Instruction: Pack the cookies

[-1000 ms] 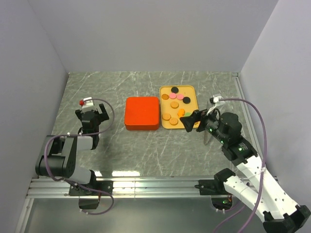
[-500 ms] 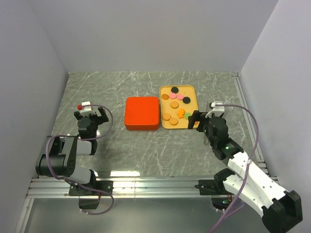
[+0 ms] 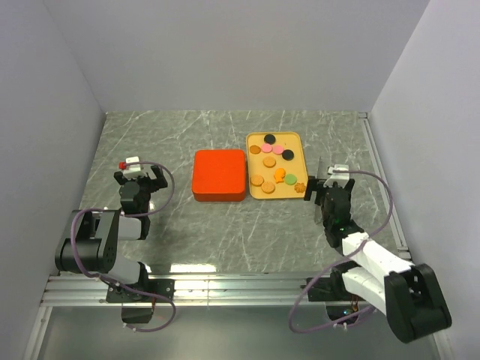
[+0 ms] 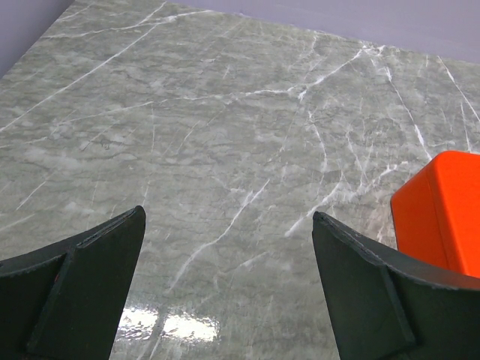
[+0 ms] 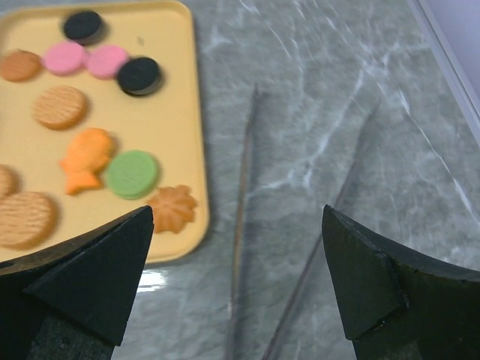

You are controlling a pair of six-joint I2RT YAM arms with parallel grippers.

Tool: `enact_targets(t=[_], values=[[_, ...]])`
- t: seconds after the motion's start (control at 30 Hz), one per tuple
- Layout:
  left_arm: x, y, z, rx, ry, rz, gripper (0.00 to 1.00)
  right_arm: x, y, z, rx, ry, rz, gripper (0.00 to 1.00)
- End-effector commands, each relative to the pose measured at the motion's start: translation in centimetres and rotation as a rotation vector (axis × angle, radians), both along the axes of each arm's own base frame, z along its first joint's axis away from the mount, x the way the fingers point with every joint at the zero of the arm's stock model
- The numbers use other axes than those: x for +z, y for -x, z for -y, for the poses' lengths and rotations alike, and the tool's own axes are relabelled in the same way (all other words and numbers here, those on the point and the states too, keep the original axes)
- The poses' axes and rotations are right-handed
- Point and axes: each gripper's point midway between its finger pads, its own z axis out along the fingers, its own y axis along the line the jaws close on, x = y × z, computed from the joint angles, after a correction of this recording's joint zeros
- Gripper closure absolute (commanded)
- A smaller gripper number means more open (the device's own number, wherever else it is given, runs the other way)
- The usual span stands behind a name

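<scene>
Both end effectors stood with fingers spread apart, holding nothing. At the left, the left end effector (image 4: 229,216) hung over the bare marbled surface (image 3: 225,225), with an orange-red box (image 3: 220,175) to its right. Further right, the cookies (image 3: 268,161) lay loose on a yellow tray (image 3: 294,142). The right end effector (image 5: 237,213) sat just beside the tray's near right corner.

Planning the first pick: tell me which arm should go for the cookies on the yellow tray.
Right. The right gripper hangs open just beside the near right corner of the tray, cookies in its wrist view. The left gripper sits beyond the orange-red box, farther away.
</scene>
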Motion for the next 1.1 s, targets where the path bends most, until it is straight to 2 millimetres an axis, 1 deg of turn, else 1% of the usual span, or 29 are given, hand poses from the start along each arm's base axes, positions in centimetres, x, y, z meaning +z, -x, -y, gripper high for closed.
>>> enact_targets(t=[0.0,0.03,0.1,0.13,0.2,0.23,0.27,0.33,0.37,0.4,0.5,0.53,0.57,0.6,0.63,0.67,0.73,0.77,0.8,0.83,1.07], values=[[1.8,-0.2,0.1,-0.016,-0.011,0.069,0.01,2.0,-1.6,1.1,-0.045,0.008,0.116,0.00],[1.8,-0.3,0.1,-0.016,-0.011,0.069,0.01,2.6,-2.0,1.5,-0.050,0.028,0.135,0.00],[1.8,-0.2,0.1,-0.016,-0.011,0.067,0.01,2.5,-2.8,1.9,-0.065,0.023,0.140,0.00],[1.8,-0.3,0.1,-0.016,-0.011,0.069,0.01,3.1,-3.4,1.9,-0.068,0.011,0.159,0.00],[1.8,-0.3,0.1,-0.016,-0.011,0.070,0.01,3.1,-4.5,2.0,-0.059,0.002,0.160,0.00],[1.8,-0.3,0.2,-0.018,-0.011,0.069,0.01,3.7,-5.1,2.1,-0.062,-0.001,0.174,0.00],[1.9,-0.3,0.1,-0.016,-0.011,0.070,0.01,3.5,-5.7,2.2,-0.079,-0.038,0.185,0.00],[1.8,-0.3,0.1,-0.016,-0.011,0.069,0.00,3.0,-6.2,2.9,-0.100,-0.057,0.195,0.00],[1.8,-0.2,0.1,-0.016,-0.011,0.069,0.01,2.3,-6.4,3.0,-0.099,-0.074,0.146,0.00],[1.8,-0.2,0.1,-0.016,-0.011,0.067,0.01,2.5,-6.6,3.2,-0.095,-0.085,0.161,0.00],[1.7,-0.2,0.1,-0.016,-0.011,0.066,0.00,2.8,-6.3,3.1,-0.080,-0.085,0.179,0.00],[1.8,-0.3,0.1,-0.016,-0.011,0.069,0.01,2.1,-5.7,3.1,-0.069,-0.084,0.173,0.00],[1.9,-0.3,0.1,-0.016,-0.011,0.070,0.01,3.2,-5.6,2.8,-0.047,-0.098,0.233,0.00],[1.9,-0.3,0.1,-0.016,-0.011,0.072,0.01,3.3,-5.1,2.9,-0.034,-0.107,0.259,0.00],[1.8,-0.2,0.1,-0.016,-0.011,0.067,0.01,3.4,-4.0,3.2,-0.033,-0.104,0.335,0.00],[1.8,-0.3,0.1,-0.016,-0.011,0.067,0.01,2.7,-3.6,3.6,-0.063,-0.111,0.302,0.00],[1.8,-0.3,0.1,-0.016,-0.011,0.069,0.01,3.3,-3.9,4.0,-0.078,-0.112,0.330,0.00],[1.7,-0.2,0.2,-0.018,-0.011,0.064,0.01,2.2,-4.1,3.9,-0.082,-0.110,0.268,0.00],[1.8,-0.2,0.1,-0.016,-0.011,0.069,0.01,2.1,-4.5,3.7,-0.068,-0.103,0.249,0.00],[1.8,-0.3,0.1,-0.016,-0.011,0.069,0.01,2.5,-4.5,3.6,-0.061,-0.104,0.274,0.00],[1.8,-0.3,0.1,-0.016,-0.011,0.069,0.01,2.6,-4.5,3.6,-0.063,-0.108,0.272,0.00]])
